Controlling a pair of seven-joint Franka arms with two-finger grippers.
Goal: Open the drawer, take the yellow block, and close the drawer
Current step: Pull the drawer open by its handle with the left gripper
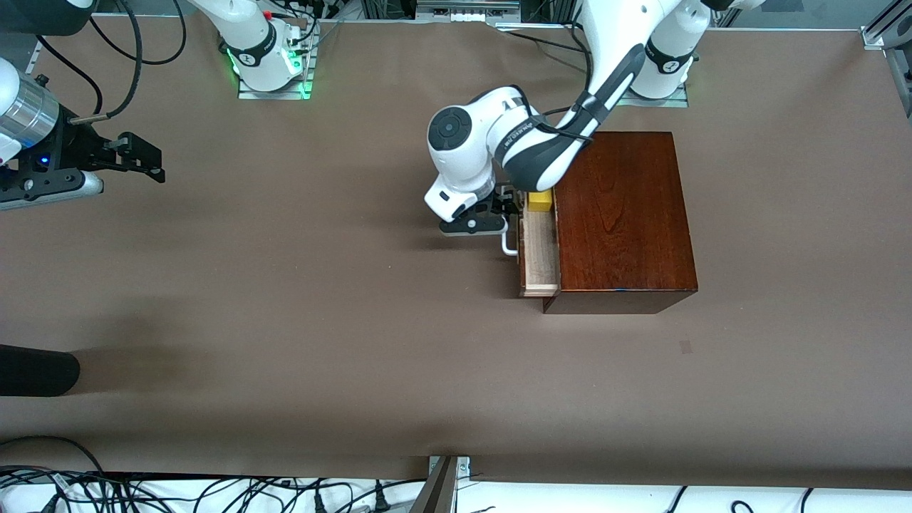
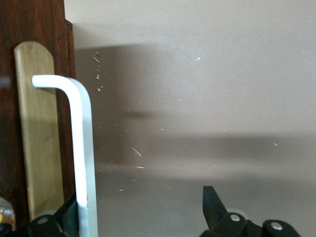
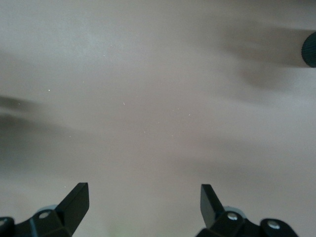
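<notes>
Table (image 1: 285,320) carries the wooden box (image 1: 620,214) at about two o'clock from its middle. Drawer (image 1: 539,256) juts partly open from the box's nine o'clock face, toward the right arm's end. Left gripper (image 1: 507,206) sits at the white handle (image 2: 81,148), fingers (image 2: 212,205) spread, one touching the bar. Right gripper (image 1: 142,160) waits at nine o'clock, fingers released. Yellow block (image 1: 539,201) lies in the drawer's end farther from the front camera.

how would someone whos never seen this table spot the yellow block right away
Find the big dark wooden box near the left arm's base, then its pale drawer, pulled partly out toward the right arm's end. The yellow block sits in that drawer, at the end farthest from the front camera: the only bright yellow thing there.
</notes>
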